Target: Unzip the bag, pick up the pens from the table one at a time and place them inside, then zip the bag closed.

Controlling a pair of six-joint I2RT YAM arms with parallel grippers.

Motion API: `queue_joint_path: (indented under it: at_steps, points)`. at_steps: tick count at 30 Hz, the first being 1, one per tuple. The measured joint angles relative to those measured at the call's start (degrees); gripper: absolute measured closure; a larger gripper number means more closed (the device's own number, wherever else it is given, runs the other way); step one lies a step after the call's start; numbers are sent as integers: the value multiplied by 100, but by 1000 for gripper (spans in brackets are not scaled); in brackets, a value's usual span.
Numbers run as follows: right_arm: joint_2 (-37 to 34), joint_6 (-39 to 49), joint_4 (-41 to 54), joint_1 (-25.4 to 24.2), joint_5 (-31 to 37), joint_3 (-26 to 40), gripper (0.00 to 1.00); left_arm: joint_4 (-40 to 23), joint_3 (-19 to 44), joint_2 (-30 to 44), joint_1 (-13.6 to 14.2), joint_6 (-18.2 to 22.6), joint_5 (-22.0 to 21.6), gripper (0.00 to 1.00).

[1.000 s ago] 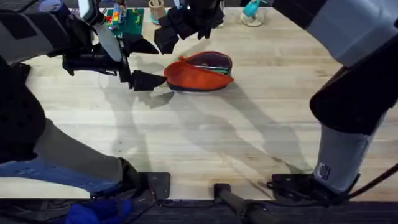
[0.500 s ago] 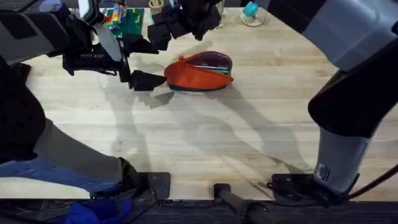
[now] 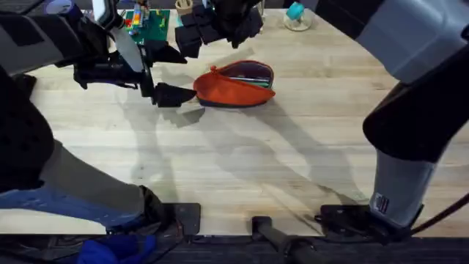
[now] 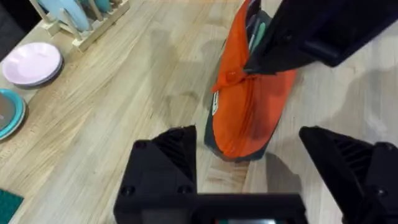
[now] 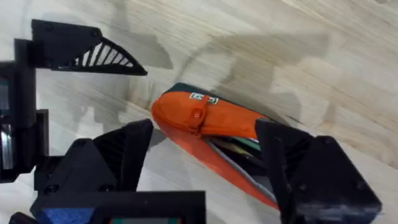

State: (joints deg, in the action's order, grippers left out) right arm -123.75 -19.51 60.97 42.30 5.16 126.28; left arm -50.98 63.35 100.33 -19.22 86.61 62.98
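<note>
Broad light plank tabletop [image 3: 242,158], bare from the near edge up to the middle, with wide open room in front of and to the right of the bag. More crowded along the far edge: a green board [image 3: 150,23] at far left, a small teal item on a round base [image 3: 297,15] at far right. In the left wrist view, a wooden rack [image 4: 93,18] with pale blue pieces and stacked plates [image 4: 31,62] off to one side of the bag, well apart from it.

Orange bag [image 3: 234,84] lying on its side toward the far middle of the tabletop, dark navy base along its lower edge, a small label near one end. Zipper mouth gaping along the top, dark lining and a glimpse of green pens [image 5: 245,148] inside, seen in the right wrist view.

Left pincer [image 3: 170,95] just beside the bag's left end, low over the wood, fingers spread apart, nothing between them; bag's end facing the gap in the left wrist view [image 4: 249,168].

Right pincer [image 3: 192,29] raised above and behind the bag's left end, fingers likewise apart with nothing held, the bag visible between them from its wrist camera [image 5: 202,162].
</note>
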Motion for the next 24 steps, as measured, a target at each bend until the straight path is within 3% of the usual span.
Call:
queue_joint_path:
  at_steps: [24]
  points:
    - [-416, -156, -79, 59, 1, 0, 20, 0, 0, 2, 0, 0, 0, 8]
